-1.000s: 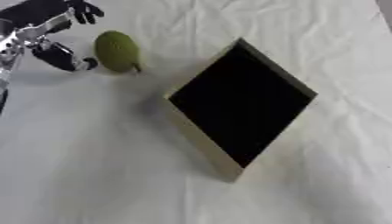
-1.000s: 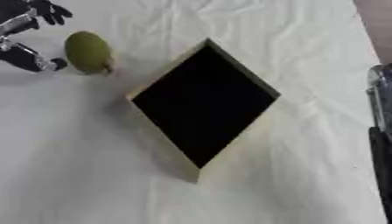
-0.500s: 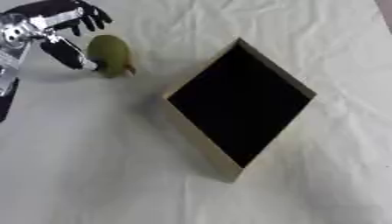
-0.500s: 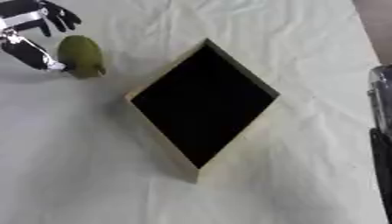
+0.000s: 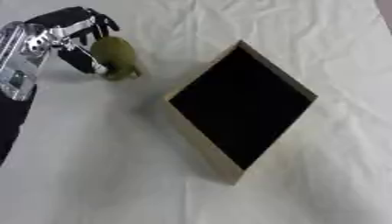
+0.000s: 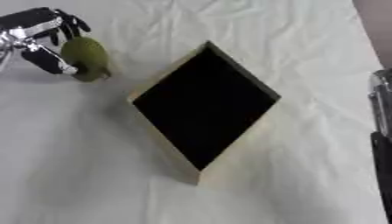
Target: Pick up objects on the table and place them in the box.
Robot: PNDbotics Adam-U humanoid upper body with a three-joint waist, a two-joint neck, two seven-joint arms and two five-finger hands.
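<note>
Green fruit (image 5: pixel 114 56) in left hand (image 5: pixel 70 37), box (image 5: pixel 241 104) apart

wrinkled white tablecloth (image 5: pixel 321 52) over the whole table, brownish strip (image 6: pixel 375 26) at far right edge

The left hand (image 5: pixel 73 37) was black, with silver bands across its fingers (image 5: pixel 98 27) and a black thumb tipped in silver. Its forearm (image 5: pixel 19 61) was a silver casing bearing small dark marks, darkening to black further back.
</note>
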